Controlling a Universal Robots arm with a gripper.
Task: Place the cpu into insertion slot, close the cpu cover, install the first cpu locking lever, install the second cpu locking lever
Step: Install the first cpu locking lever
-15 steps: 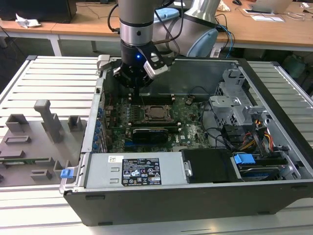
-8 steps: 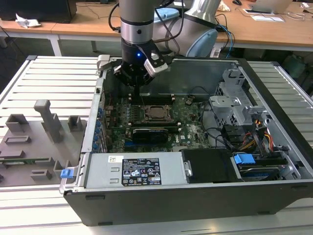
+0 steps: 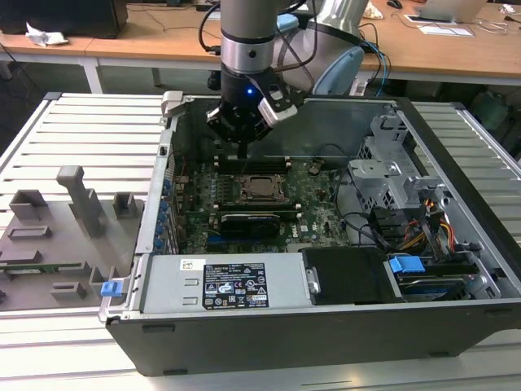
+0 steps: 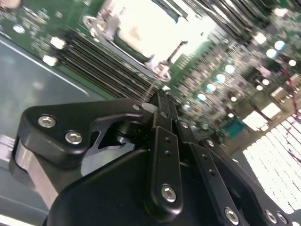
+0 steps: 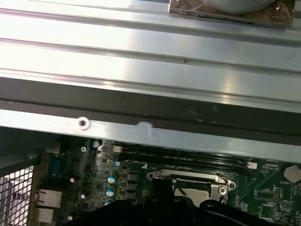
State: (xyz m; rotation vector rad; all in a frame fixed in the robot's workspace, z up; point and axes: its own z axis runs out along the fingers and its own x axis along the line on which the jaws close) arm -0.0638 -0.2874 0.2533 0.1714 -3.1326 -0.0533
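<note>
So you're looking at the arm hanging inside the open computer case (image 3: 456,326), with the gripper (image 3: 242,148) sitting just above the far edge of the CPU socket on the motherboard (image 3: 317,204). In the second wrist view the gripper (image 4: 157,96) has its jaws pinched together at the tips with nothing between them, and a thin wire locking lever (image 4: 151,87) is sticking up right at those tips, close enough that I can't say whether they're touching.

The cpu (image 3: 262,186) is sitting in the socket, its pale metal top showing through the window of the cpu cover (image 3: 262,196), which is lying flat over it. You're getting the same thing in the second wrist view: the cpu (image 4: 141,23) washed out bright, with the cpu cover (image 4: 106,21) framing it. In the first wrist view the cpu cover (image 5: 221,186) is peeking out just past the black gripper body.

Below the socket in the exterior view, a black graphics card (image 3: 248,221) is sitting across the board. The power supply (image 3: 228,285) is running along the near side of the case, and a grey fixture tray (image 3: 49,244) is resting on the slatted metal surface (image 3: 89,130) on the exterior view's left.
</note>
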